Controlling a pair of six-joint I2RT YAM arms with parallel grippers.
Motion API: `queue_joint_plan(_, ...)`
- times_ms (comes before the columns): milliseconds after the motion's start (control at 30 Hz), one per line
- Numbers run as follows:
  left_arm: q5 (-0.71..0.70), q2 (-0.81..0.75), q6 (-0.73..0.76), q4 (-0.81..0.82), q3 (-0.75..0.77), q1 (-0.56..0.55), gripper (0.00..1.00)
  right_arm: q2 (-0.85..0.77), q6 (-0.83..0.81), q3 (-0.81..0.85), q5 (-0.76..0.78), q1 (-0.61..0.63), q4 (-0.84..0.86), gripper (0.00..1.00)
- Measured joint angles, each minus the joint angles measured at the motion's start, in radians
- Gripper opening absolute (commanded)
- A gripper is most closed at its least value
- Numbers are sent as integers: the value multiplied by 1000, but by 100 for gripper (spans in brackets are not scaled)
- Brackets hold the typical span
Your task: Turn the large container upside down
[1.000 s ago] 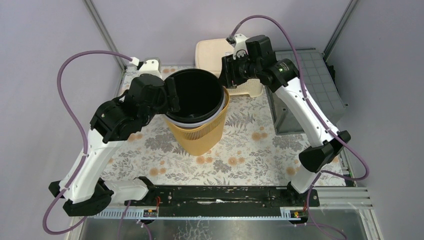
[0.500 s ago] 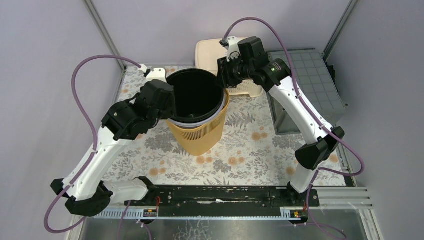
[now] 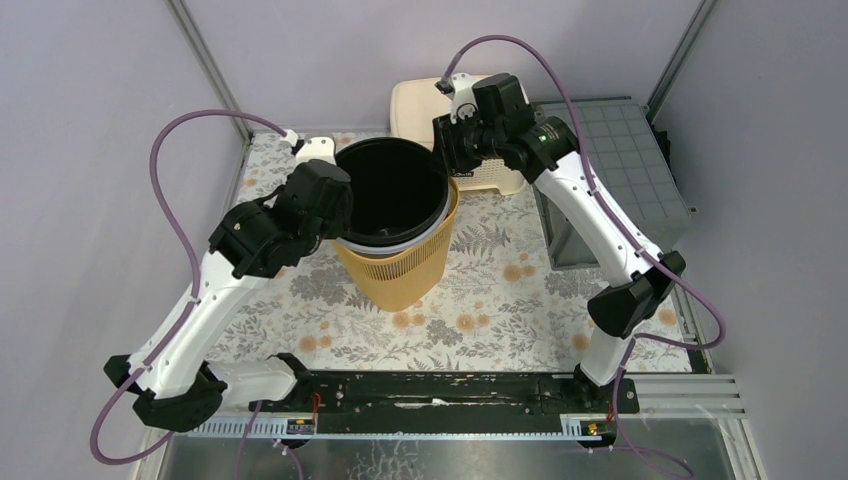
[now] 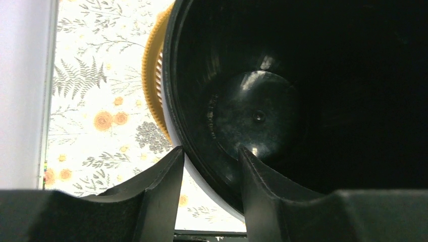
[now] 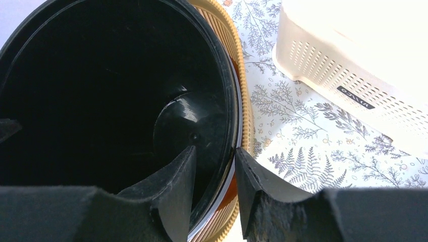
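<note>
Left wrist cam: left claw [image 4: 209, 157] sits astride the rim of the bin [image 4: 150, 75], one finger [image 4: 164, 181] outside the wall and the other down inside the black liner [image 4: 262, 111]. Jaws have narrowed on the rim vs a sec ago. I can't tell if the pads are biting yet, since the dark liner swallows the inner finger.

Right wrist cam, same story. Right claw [image 5: 215, 151] straddles the far-right part of the rim, with the wall running up btwn the fingertips. It has drawn in closer than before, but firm contact can't be confirmed from here.

Top cam: both arms have crept in toward the bin and settled on opposite sides of its mouth. The bin itself hasn't budged. It stands upright, mouth up, mid-table on the floral cloth [image 3: 500, 290]. A white basket [image 3: 415, 105] is just behind it and a grey crate [image 3: 620, 150] is off to the right.

My read is that approach is done and I'm mid-pinch, so no part of the flip has happened yet. Next I need both grips solid before lifting. If only the liner is caught, it may slide out of the yellow shell when I tip.
</note>
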Motion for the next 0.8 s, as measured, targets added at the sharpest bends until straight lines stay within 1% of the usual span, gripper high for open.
queue_joint_plan(100,-16,2,0,4,-8,0,43,12,-2,6,2,3,0,41)
queue_joint_plan(133,-21,2,0,6,-10,1,41,15,-3,7,5,4,0,40)
queue_joint_plan(167,-26,2,0,7,-10,1,37,18,-3,9,8,4,-1,38)
queue_joint_plan(233,-34,3,-3,10,-13,1,29,26,-3,12,11,5,-5,30)
queue_joint_plan(300,-48,3,-5,14,-14,2,23,29,-4,12,20,5,-12,28)
queue_joint_plan(333,-52,3,-8,16,-14,3,21,29,-2,12,22,5,-13,28)
queue_joint_plan(533,-74,11,-15,31,-13,10,20,29,1,26,35,6,-33,26)
queue_joint_plan(800,-50,28,19,32,44,12,19,27,12,53,53,5,-66,22)
